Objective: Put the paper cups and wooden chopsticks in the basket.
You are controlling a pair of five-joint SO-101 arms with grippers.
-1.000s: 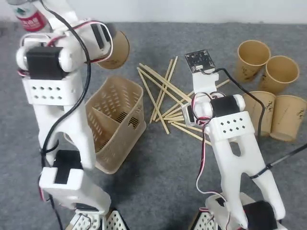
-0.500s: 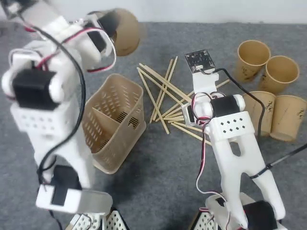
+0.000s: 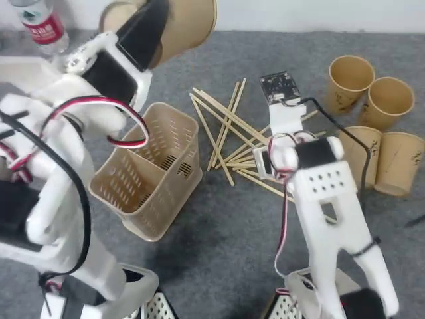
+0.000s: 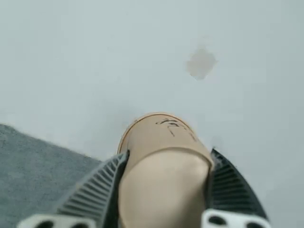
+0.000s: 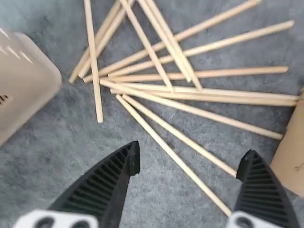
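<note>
The left gripper [image 4: 164, 190] pinches a paper cup [image 4: 161, 142] between its two fingers and holds it high in the air, near the basket [image 3: 174, 136]. The right gripper [image 5: 190, 156] is spread wide, low over the scattered chopsticks [image 5: 190, 90] — four more cups [image 3: 387, 100] lie just beside them.

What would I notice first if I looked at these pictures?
A paper cup held high in the left gripper, up beyond the basket. Next, the messy heap of wooden chopsticks lying between the basket and four more cups on the right.
</note>
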